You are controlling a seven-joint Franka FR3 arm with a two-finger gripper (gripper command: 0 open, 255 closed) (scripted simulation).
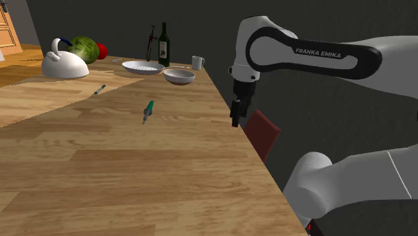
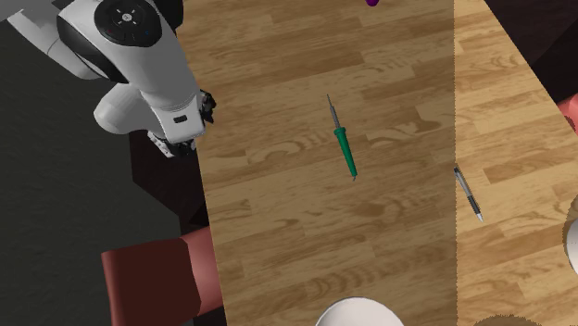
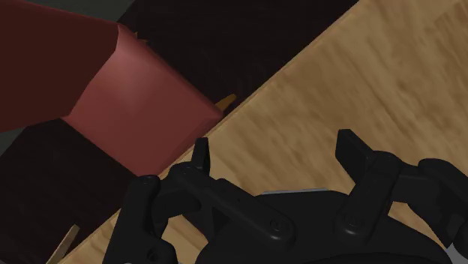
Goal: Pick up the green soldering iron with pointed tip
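Note:
The green soldering iron [image 1: 147, 110] lies flat on the wooden table [image 1: 100, 167], its thin metal tip pointing toward the table's near side in the shoulder view. In the second exterior view the soldering iron [image 2: 344, 139] lies mid-table, well to the right of my gripper [image 2: 206, 104]. My gripper [image 1: 236, 115] hangs above the table's edge, off to the iron's right in the shoulder view. In the wrist view the gripper [image 3: 276, 150] is open, its black fingertips [image 3: 201, 154] apart with nothing between them, over the table's edge [image 3: 360, 75].
A dark red chair [image 1: 261, 133] stands beside the table under the gripper. A pen [image 1: 99, 89] lies beyond the iron. Farther back are a white kettle [image 1: 63, 64], a watermelon [image 1: 84, 48], a plate [image 1: 142, 67], a bowl [image 1: 179, 76], a bottle [image 1: 163, 45] and a mug [image 1: 197, 62].

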